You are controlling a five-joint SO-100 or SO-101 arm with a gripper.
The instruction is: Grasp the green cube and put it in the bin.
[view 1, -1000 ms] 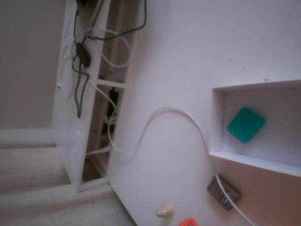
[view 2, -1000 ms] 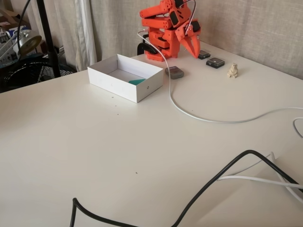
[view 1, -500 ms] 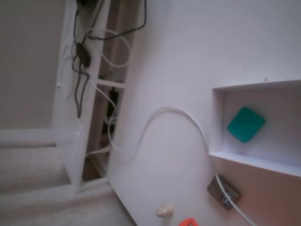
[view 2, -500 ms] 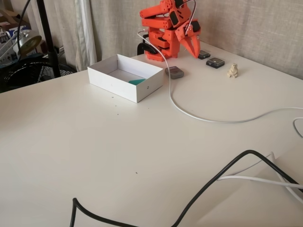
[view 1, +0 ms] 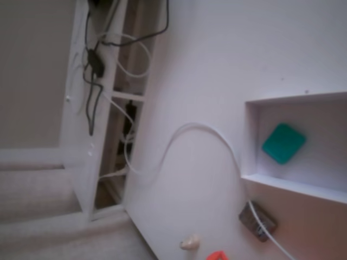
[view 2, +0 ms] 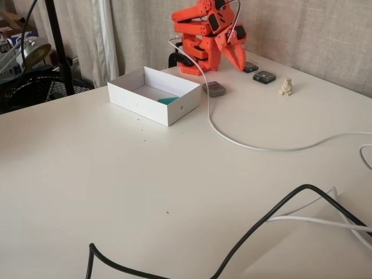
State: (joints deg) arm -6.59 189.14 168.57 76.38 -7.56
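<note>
I see the green cube (view 1: 283,143) lying flat in the bin (view 2: 139,102), corners diamond-wise, no long axis; the wall hides most. Gripper (view 2: 233,56) jaws narrow, empty.

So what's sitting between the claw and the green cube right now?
In a fixed view, the bin's white wall and the grey gadget with its white cable lie between claw and green cube.

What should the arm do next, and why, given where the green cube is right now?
Probably nothing more than stay folded. The green cube lies on the floor of the bin, and the gripper hangs by the arm's base, apart from both and holding nothing, so the placing looks done.
</note>
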